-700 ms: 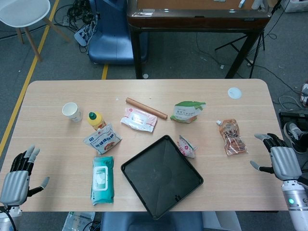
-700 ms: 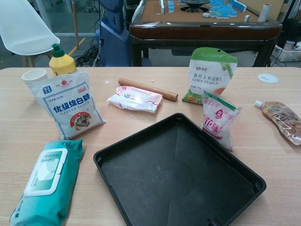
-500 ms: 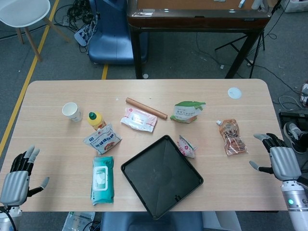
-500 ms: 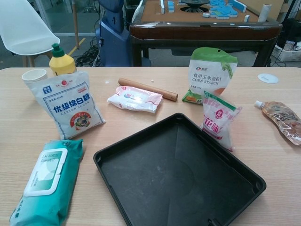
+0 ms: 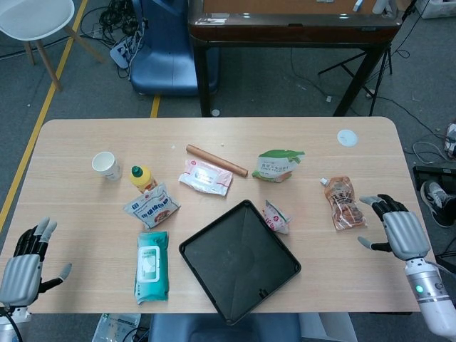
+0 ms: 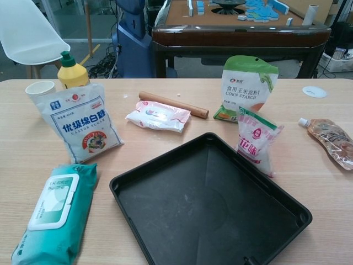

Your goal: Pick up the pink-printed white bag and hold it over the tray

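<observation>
Two white packs carry pink print. One pink-printed white bag point(image 5: 206, 177) point(image 6: 158, 115) lies flat behind the black tray point(image 5: 214, 260) point(image 6: 165, 221), in front of a wooden rolling pin point(image 5: 216, 160). A smaller white bag with pink lettering point(image 5: 276, 217) point(image 6: 256, 141) stands against the tray's right rim. My left hand point(image 5: 25, 260) hovers at the table's front left corner, fingers spread, holding nothing. My right hand point(image 5: 400, 231) is over the table's right edge, fingers apart and empty, just right of a brown sauce pouch point(image 5: 343, 204). Neither hand shows in the chest view.
A sugar bag point(image 5: 152, 205), a yellow bottle point(image 5: 142, 177) and a paper cup point(image 5: 106, 165) stand left of centre. Teal wet wipes point(image 5: 152, 265) lie left of the tray. A green corn starch pouch point(image 5: 278, 164) stands at the back right, a white lid point(image 5: 347, 137) beyond it.
My right hand has moved left and a little forward, closer to the sauce pouch. The left hand has barely shifted. Nothing on the table moved.
</observation>
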You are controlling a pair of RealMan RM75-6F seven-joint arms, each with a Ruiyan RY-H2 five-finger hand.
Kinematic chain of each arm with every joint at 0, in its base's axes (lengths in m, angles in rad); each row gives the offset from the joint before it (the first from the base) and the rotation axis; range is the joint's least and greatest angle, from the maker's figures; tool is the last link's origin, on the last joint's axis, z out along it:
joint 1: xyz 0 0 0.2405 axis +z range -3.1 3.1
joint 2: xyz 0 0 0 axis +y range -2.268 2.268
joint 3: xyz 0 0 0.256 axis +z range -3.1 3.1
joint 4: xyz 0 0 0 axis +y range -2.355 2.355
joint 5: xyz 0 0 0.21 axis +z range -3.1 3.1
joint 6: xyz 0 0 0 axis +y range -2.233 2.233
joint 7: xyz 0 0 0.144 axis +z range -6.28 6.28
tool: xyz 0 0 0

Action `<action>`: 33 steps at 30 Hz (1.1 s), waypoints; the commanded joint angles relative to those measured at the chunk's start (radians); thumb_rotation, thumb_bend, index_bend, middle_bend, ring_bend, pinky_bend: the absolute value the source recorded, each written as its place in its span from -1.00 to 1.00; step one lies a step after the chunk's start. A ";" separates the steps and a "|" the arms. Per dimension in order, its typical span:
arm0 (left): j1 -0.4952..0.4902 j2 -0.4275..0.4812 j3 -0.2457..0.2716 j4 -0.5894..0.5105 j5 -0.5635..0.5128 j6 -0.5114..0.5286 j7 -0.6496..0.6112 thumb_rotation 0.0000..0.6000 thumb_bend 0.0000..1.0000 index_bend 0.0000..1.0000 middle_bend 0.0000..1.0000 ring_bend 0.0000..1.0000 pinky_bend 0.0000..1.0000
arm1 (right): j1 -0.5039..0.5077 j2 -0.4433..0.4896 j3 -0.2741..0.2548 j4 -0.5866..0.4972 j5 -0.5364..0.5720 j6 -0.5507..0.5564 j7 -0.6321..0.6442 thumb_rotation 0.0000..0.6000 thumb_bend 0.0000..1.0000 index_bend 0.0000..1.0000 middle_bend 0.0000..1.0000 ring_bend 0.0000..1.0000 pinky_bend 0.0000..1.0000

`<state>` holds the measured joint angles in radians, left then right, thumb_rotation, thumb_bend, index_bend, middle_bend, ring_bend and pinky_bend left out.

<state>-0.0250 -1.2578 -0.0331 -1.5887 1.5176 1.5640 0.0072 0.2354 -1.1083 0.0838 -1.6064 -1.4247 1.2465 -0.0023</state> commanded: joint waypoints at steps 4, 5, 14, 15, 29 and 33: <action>0.005 0.003 0.001 -0.004 0.001 0.006 0.002 1.00 -0.51 -0.91 -1.00 -1.00 -0.94 | 0.094 -0.030 0.016 0.027 0.021 -0.129 -0.053 0.78 -1.00 -0.56 -0.52 -0.71 -0.53; 0.006 0.003 0.002 -0.005 0.001 0.007 0.002 1.00 -0.51 -0.91 -1.00 -1.00 -0.94 | 0.107 -0.037 0.019 0.034 0.026 -0.147 -0.056 0.75 -1.00 -0.56 -0.52 -0.71 -0.53; 0.018 0.010 0.005 -0.019 0.001 0.021 0.016 1.00 -0.51 -0.91 -1.00 -1.00 -0.94 | 0.233 -0.139 0.033 0.154 0.032 -0.298 -0.053 0.61 -1.00 -0.56 -0.52 -0.71 -0.53; 0.019 0.011 0.006 -0.022 0.002 0.022 0.019 1.00 -0.51 -0.91 -1.00 -1.00 -0.94 | 0.250 -0.154 0.032 0.173 0.027 -0.316 -0.049 0.60 -1.00 -0.56 -0.52 -0.71 -0.53; 0.029 0.013 0.008 -0.046 0.006 0.032 0.056 1.00 -0.51 -0.91 -1.00 -1.00 -0.94 | 0.392 -0.317 0.012 0.360 -0.021 -0.444 0.000 0.49 -1.00 -0.56 -0.52 -0.73 -0.53; 0.029 0.014 0.008 -0.052 0.006 0.032 0.065 1.00 -0.51 -0.91 -1.00 -1.00 -0.94 | 0.425 -0.353 0.001 0.402 -0.038 -0.470 0.006 0.36 -1.00 -0.56 -0.52 -0.75 -0.54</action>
<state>0.0042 -1.2440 -0.0250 -1.6404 1.5240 1.5959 0.0716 0.6492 -1.4481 0.0909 -1.2187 -1.4543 0.7879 -0.0002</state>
